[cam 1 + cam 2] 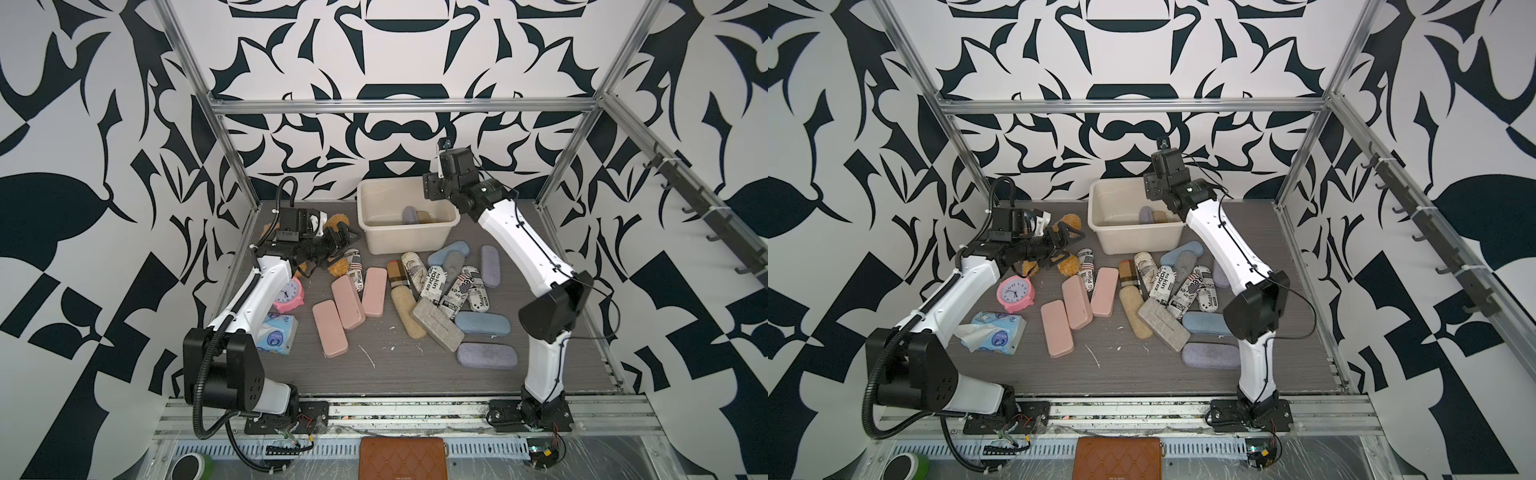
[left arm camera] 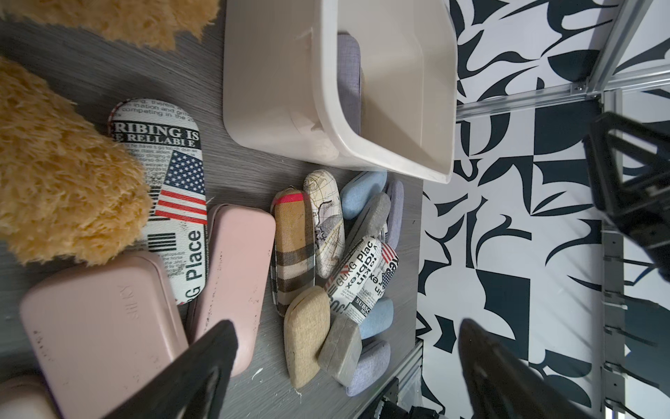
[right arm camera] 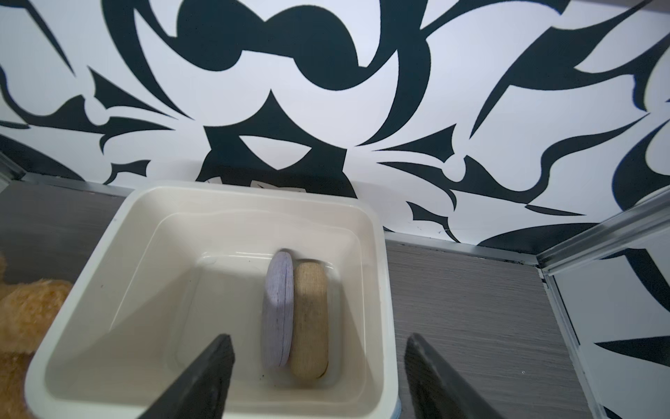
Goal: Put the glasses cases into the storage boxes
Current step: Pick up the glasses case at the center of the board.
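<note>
Right gripper [image 3: 319, 362]: jaws apart, nothing held, poised over the storage box [image 3: 83, 290]; in both top views its fingers are hidden behind the wrist housing. Left gripper [image 2: 346, 324]: jaws spread wide, empty, just left of the box, at centre-left of the frame in both top views. The box sits at upper centre against the back wall. Inside it a lilac case [image 3: 277, 312] and a tan case [image 3: 310, 319] stand on edge, touching; the top views show only their upper ends. The loose glasses cases [image 1: 436, 324] lie on the table [image 1: 395, 370] in front of the box, several overlapping. The plush toy [image 1: 338, 266] is largely hidden beneath the left wrist. In a top view the left forearm half covers the pink clock [image 1: 291, 295]; in a top view the clock [image 1: 1016, 294] shows whole. Right arm: base at lower right, elbow bent, forearm running to upper centre, wrist tipped downward. Left arm: base at lower left, forearm running up the frame, wrist level and pointing right
</note>
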Tool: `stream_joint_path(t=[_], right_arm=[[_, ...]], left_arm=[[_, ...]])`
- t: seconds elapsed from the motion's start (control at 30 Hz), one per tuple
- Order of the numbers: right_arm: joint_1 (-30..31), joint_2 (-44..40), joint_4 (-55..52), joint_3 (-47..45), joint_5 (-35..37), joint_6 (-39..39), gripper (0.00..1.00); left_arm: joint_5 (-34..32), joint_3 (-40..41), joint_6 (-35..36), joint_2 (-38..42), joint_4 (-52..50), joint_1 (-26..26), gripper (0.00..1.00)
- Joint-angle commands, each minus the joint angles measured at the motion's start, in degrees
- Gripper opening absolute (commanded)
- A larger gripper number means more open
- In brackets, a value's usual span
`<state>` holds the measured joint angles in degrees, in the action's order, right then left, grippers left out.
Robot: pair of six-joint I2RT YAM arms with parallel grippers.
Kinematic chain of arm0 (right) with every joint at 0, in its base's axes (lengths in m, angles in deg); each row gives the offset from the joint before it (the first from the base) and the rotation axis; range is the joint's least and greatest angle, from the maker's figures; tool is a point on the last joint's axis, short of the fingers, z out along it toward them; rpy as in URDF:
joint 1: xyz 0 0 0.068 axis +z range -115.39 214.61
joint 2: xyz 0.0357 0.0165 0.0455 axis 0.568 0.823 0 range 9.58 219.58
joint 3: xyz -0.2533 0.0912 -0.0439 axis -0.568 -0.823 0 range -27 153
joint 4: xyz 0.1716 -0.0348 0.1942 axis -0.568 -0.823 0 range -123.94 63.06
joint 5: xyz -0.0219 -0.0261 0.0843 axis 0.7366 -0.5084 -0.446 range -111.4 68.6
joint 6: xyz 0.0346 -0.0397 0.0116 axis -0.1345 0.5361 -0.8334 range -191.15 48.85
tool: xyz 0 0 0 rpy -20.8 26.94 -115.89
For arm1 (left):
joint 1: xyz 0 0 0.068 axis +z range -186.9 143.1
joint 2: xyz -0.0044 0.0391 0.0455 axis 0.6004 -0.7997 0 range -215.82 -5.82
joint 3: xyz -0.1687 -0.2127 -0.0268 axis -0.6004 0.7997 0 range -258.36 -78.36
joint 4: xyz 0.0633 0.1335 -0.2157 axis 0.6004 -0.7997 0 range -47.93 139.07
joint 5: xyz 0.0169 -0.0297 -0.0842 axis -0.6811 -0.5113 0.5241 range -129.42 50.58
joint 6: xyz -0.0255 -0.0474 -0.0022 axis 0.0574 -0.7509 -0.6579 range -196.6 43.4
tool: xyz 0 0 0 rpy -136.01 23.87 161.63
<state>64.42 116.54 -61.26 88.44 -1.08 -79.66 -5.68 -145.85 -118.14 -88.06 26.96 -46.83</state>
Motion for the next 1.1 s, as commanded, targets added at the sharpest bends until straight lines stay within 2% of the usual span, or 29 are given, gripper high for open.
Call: stream_joint_path(t=[0.0,0.07,0.17,0.23,0.3,0.47,0.63,0.77,0.83,0.93,1.07], right_arm=[[1.1,-13.7,5.8,-16.4,3.2,-5.1,0.75],[-0.7,-20.0,5.9,-26.7,3.4,-7.3,0.75],[-7.2,-24.5,2.2,-36.4,1.5,-9.3,0.77],[-12.6,-24.9,0.8,-40.0,-4.7,-9.8,0.80],[-16.7,-23.0,0.0,-41.6,-6.8,-9.4,0.84],[-23.0,-12.9,0.6,-41.4,-13.3,-8.6,0.88],[-26.7,-1.6,-1.4,-35.5,-19.8,-7.1,0.88],[-27.0,2.1,-1.6,-34.3,-16.3,-6.3,0.88],[-27.5,3.7,-2.3,-33.6,-17.3,-5.7,0.89],[-27.9,6.8,-3.0,-32.5,-19.9,-5.6,0.83],[-27.9,7.4,-2.2,-32.5,-20.9,-5.8,0.63]], left_arm=[[0.2,-1.3,1.9,2.5,-0.3,-2.3,0.98],[-0.4,-1.4,2.4,2.9,-0.5,-3.7,0.98],[0.0,-1.3,2.3,2.6,-0.5,-6.0,0.98],[0.6,-1.6,2.3,2.1,-0.4,-7.2,0.98],[1.6,-1.8,2.3,1.5,-0.4,-7.9,0.98],[2.5,-2.3,3.0,1.3,-0.8,-8.3,0.98],[2.5,-3.0,4.1,1.5,-2.2,-8.3,0.98],[2.2,-2.7,4.1,1.6,-2.3,-8.3,0.98],[2.1,-2.9,4.1,1.5,-2.3,-8.3,0.98],[2.3,-2.9,4.2,1.5,-2.4,-8.3,0.98],[2.2,-3.0,4.2,1.6,-2.6,-8.3,0.98]])
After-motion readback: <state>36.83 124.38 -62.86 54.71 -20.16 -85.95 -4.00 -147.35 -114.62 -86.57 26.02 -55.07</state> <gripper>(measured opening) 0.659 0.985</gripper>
